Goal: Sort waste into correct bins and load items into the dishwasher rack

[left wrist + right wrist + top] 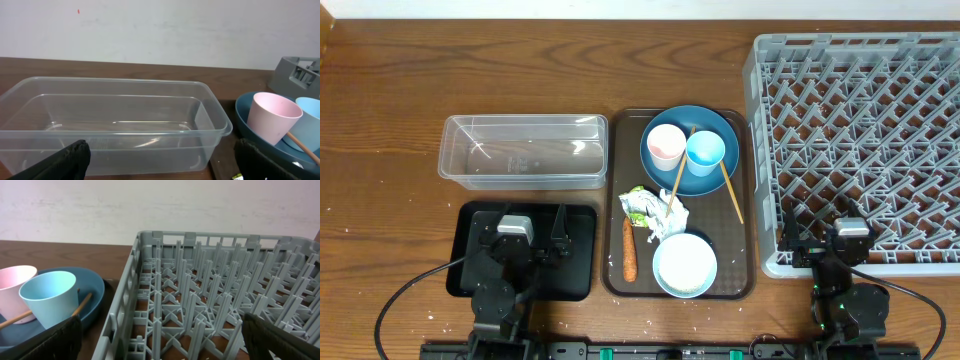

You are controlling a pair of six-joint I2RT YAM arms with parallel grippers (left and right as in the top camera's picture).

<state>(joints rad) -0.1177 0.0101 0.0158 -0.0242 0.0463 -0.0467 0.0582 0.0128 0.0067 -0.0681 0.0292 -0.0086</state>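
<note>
On the brown serving tray, the blue plate (pixel 692 120) carries the pink cup (pixel 667 147) and the light-blue cup (pixel 705 152). In front of it lie the crumpled wrapper (pixel 655 210), the carrot (pixel 629 250) and the pale bowl (pixel 684 265). The clear tub (pixel 523 150) sits left of the tray, with the black tray (pixel 580 270) in front of it. The grey dishwasher rack (pixel 860 130) fills the right. My left gripper (pixel 516 215) hovers open over the black tray, facing the tub (pixel 115 120). My right gripper (pixel 850 220) is open at the rack's near edge (pixel 200 305). Both are empty.
Two wooden chopsticks (pixel 731 192) lean across the plate and onto the brown serving tray (pixel 616 200). The pink cup (pixel 272 117) shows at the right of the left wrist view. The light-blue cup (pixel 50 297) shows left of the rack in the right wrist view.
</note>
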